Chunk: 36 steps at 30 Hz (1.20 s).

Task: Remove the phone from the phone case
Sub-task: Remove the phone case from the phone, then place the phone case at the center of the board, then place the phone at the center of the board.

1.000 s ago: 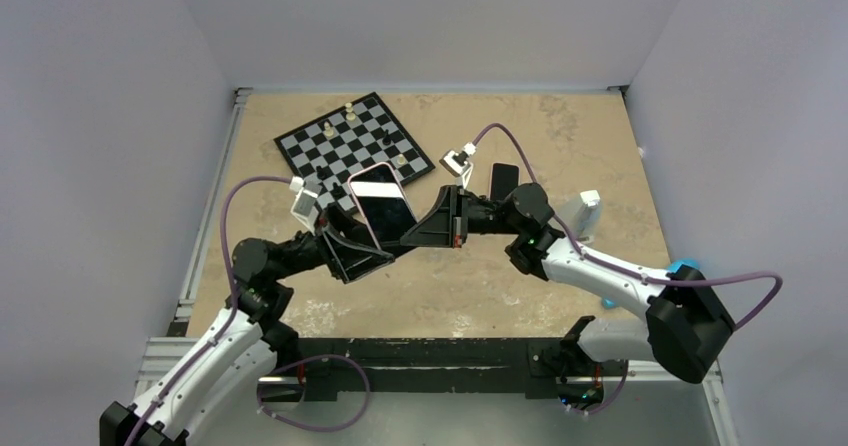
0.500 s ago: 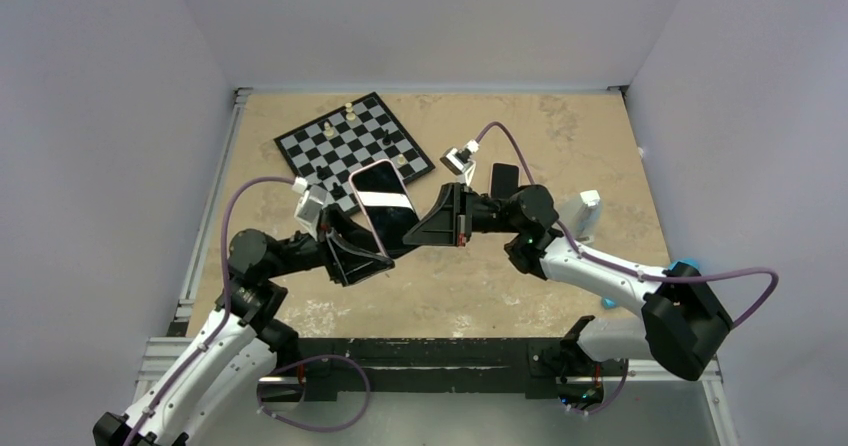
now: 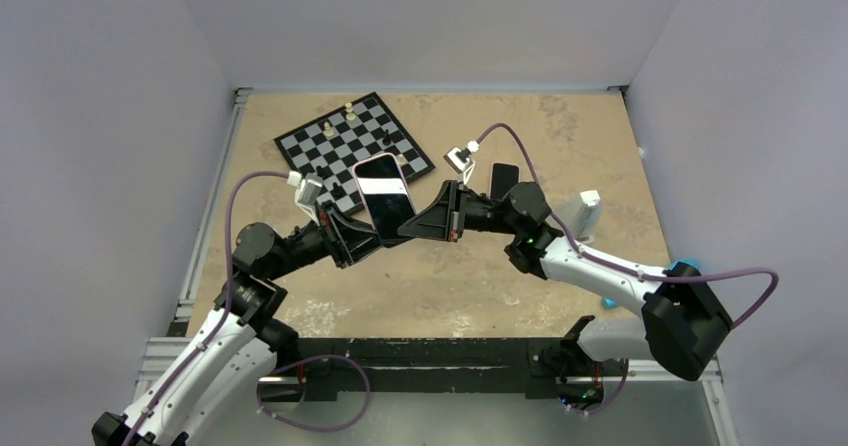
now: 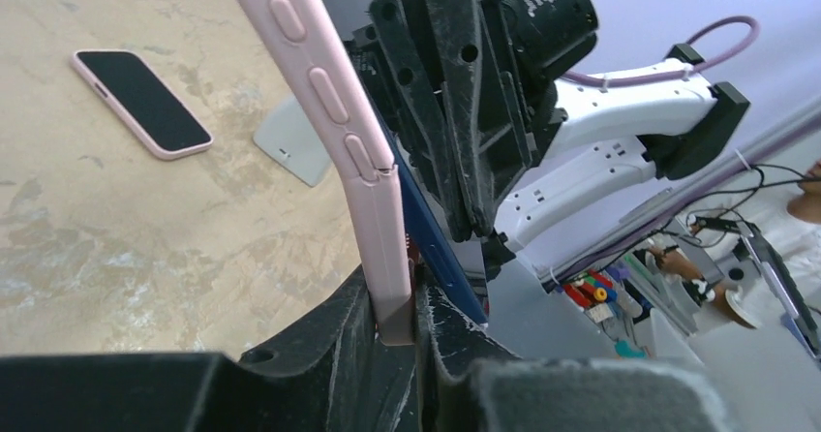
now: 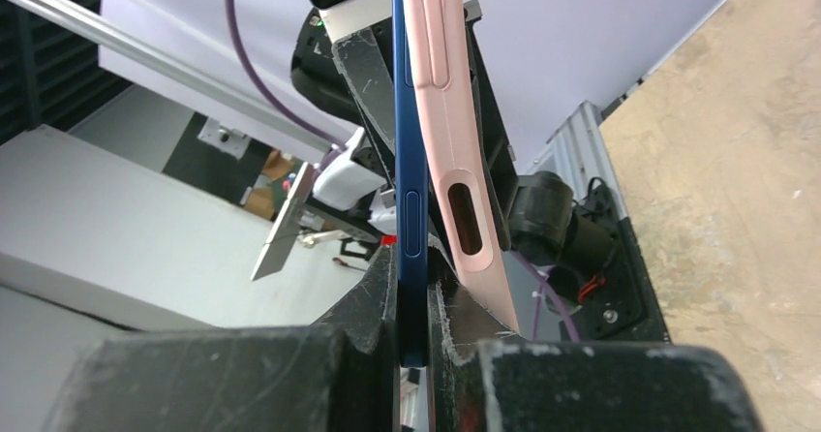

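Overhead, held phone [image 3: 384,194] aloft between left gripper [image 3: 366,236] and right gripper [image 3: 410,229], well above table [image 3: 560,136], near chessboard [image 3: 340,141]. Left wrist: pinched pink case [image 4: 334,112] at its bottom edge. Right wrist: clamped phone's blue edge, case gaping away.

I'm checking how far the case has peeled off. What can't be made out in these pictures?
- Top view: near end of the phone, covered by the left gripper and right gripper.
- Left wrist view: upper end of the pink case, cut off by the top edge.
- Right wrist view: the phone's upper end, likewise cut off.
- Top view: chess pieces, too small to identify.
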Each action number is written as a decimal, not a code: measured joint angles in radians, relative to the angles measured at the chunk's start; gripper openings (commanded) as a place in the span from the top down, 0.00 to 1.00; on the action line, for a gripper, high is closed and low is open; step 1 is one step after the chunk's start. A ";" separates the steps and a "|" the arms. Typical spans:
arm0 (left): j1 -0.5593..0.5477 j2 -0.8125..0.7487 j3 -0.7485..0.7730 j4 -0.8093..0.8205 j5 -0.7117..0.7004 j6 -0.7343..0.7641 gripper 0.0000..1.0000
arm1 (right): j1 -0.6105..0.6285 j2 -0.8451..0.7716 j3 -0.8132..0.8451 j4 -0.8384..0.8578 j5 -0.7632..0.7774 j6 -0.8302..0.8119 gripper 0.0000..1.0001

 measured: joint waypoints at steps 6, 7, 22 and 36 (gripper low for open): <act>0.000 0.001 0.000 -0.047 -0.074 -0.024 1.00 | 0.005 -0.001 0.007 -0.067 0.042 -0.074 1.00; 0.000 0.001 0.000 -0.052 -0.082 -0.026 1.00 | 0.005 -0.002 0.008 -0.077 0.047 -0.084 1.00; 0.002 -0.011 0.012 -0.426 -0.528 -0.185 1.00 | 0.022 -0.132 -0.019 -0.469 0.149 -0.304 1.00; -0.022 0.401 -0.133 -0.203 -0.291 -0.178 1.00 | -0.279 -0.066 0.258 -0.937 0.403 -0.643 1.00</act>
